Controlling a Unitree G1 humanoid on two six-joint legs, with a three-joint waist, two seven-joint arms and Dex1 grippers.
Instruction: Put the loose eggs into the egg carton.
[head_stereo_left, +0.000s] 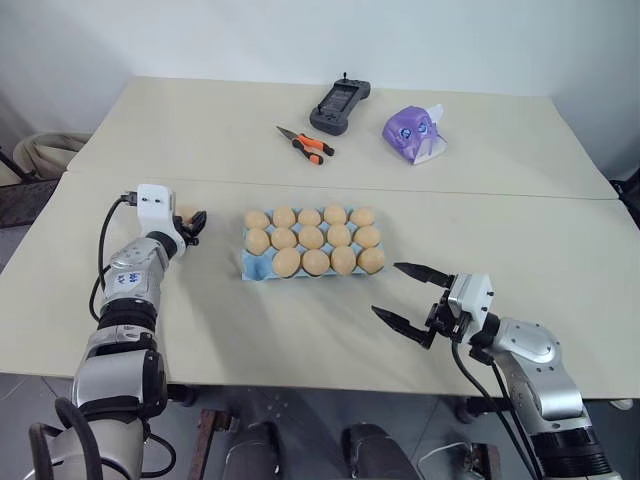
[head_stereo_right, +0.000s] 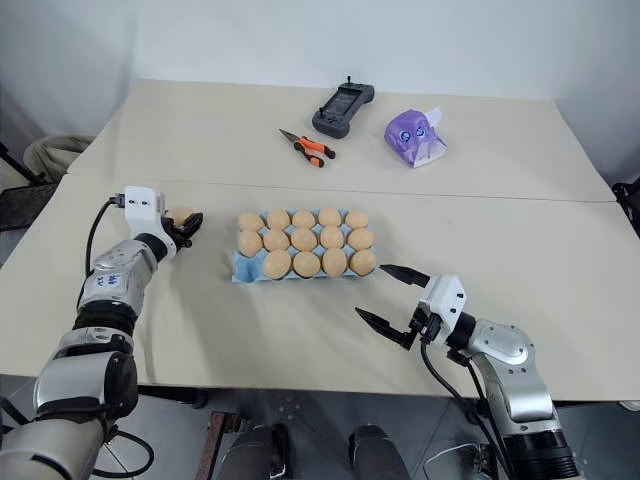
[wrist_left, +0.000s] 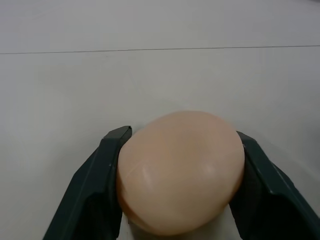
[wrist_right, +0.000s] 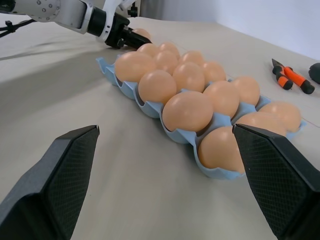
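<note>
Head view: light blue moulded egg carton (head_stereo_left: 262, 264) mid-table, one near-left cup empty, fourteen filled. Left of it, left gripper (head_stereo_left: 193, 224) at a smooth tan-orange loose egg (head_stereo_right: 181, 215). Orange-handled pliers (head_stereo_left: 305, 144), dark handheld controller (head_stereo_left: 340, 106), purple pouch (head_stereo_left: 414, 134) lie far, clear of path. Left wrist: fingers (wrist_left: 100, 185) clasp egg's sides; likely fragile, slippery, so grip gently. Right wrist: right gripper (wrist_right: 165, 185) gapes empty near carton.

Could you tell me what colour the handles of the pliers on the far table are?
Orange with black, best seen in the left eye view: pliers.
</note>
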